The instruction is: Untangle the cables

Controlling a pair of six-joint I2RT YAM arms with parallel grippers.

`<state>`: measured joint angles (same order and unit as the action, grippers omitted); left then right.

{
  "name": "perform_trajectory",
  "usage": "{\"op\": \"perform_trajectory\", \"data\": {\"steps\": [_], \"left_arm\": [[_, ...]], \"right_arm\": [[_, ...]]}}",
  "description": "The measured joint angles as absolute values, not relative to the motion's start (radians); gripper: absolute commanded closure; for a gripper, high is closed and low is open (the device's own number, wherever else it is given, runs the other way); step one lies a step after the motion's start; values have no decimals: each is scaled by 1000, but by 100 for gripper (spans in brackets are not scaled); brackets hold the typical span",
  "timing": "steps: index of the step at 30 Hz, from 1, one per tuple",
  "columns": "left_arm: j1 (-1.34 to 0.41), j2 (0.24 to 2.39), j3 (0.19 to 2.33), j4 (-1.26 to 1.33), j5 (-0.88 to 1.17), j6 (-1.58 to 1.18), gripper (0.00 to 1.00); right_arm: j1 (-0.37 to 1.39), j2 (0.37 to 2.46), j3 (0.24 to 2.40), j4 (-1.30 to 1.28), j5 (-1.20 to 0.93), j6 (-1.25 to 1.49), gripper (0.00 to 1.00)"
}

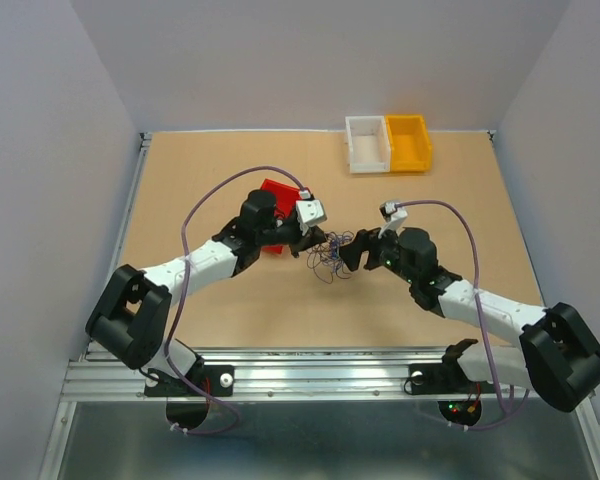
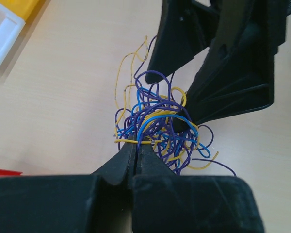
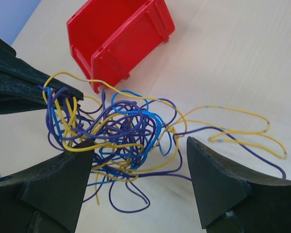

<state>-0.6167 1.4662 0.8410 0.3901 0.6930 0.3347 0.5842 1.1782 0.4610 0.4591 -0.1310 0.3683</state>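
Purple, blue and yellow hair-thin wires (image 1: 330, 258), judged soft and light, are seen clumped in the air above the tabletop (image 1: 230, 320). Edge strands are clamped in the left pincer (image 2: 136, 148); the right pincer (image 3: 139, 145) is held spread astride them. A loose outer loop is best gripped.

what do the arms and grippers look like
The left arm and right arm are white links between bulky black joints, each with a thin lilac cable looping alongside and a pale camera block at the wrist. The left gripper and right gripper have matte black wedge-shaped fingers.
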Motion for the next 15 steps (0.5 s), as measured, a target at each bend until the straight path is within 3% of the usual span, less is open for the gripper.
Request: {"op": "perform_trajectory", "data": {"steps": [4,5,9,13,15], "left_arm": [[-630,1437,826,386,733,350,100],[-634,1431,826,383,736,352,100],[-640,1397,812,385,737,357,100],[-640,1333,773,387,735,356,100],[-640,1291,751,391,733,354,100]], "right_arm": [[627,1211,468,482,-131,356,33],[643,1222,472,484,-130,352,49],[678,1258,489,483,-80,341,78],[682,1255,491,476,68,368,78],[682,1242,491,458,215,401,83]]}}
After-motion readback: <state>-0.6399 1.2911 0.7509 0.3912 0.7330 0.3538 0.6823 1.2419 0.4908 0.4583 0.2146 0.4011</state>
